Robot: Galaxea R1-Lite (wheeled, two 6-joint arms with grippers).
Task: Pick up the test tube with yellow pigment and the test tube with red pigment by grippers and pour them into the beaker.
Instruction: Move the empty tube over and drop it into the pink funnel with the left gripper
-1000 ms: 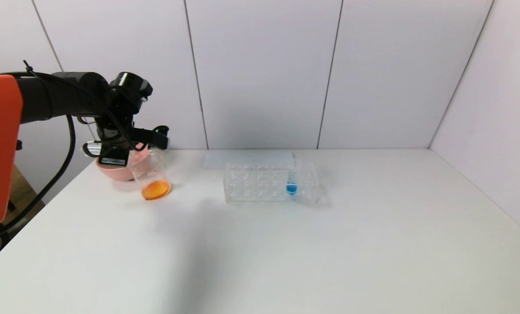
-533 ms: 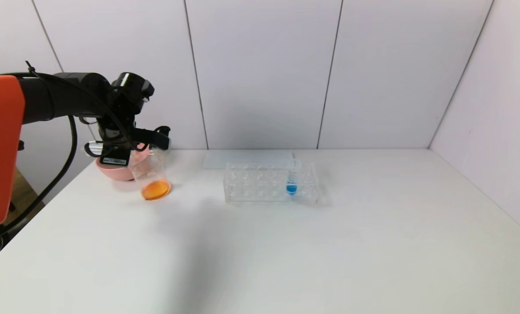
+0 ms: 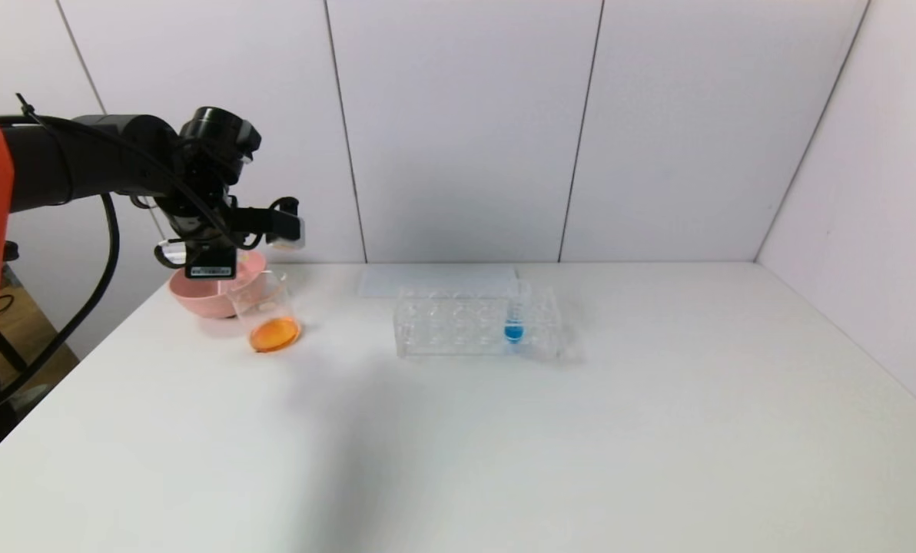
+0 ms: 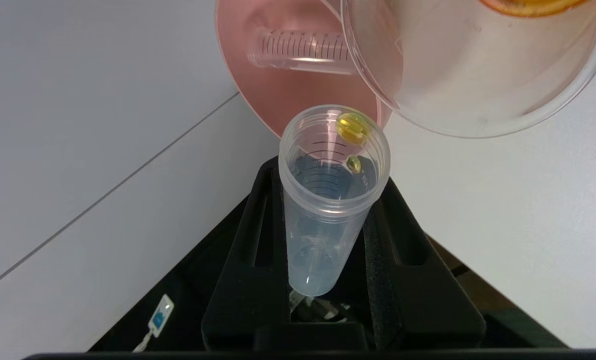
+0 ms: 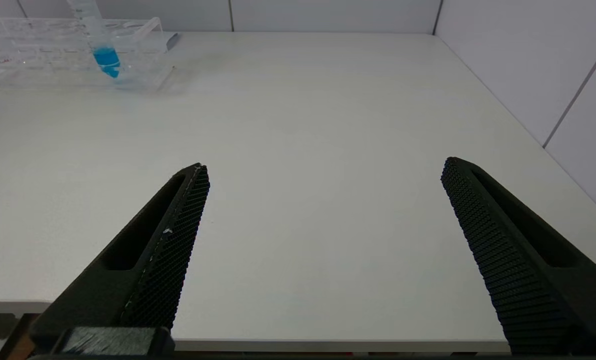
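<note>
Up close, yellow droplets in gripped tube point(image 4: 334, 165), head view hides.

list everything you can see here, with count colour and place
beaker: one, clear with orange liquid at its bottom, far left of the table, in front of the pink bowl
pink bowl: one, pink, far left corner, behind the beaker
empty tube: one, clear and graduated, lying inside the pink bowl
test tube with yellow pigment: one, clear, only yellow drops left near its mouth, held near the bowl and the beaker
tube rack: one, clear, middle of the table toward the back
blue tube: one, clear with blue liquid, standing in the rack
table: one, white
left gripper: one, black, shut on the test tube with yellow pigment
right gripper: one, black, open, low over the table's near right edge
</note>
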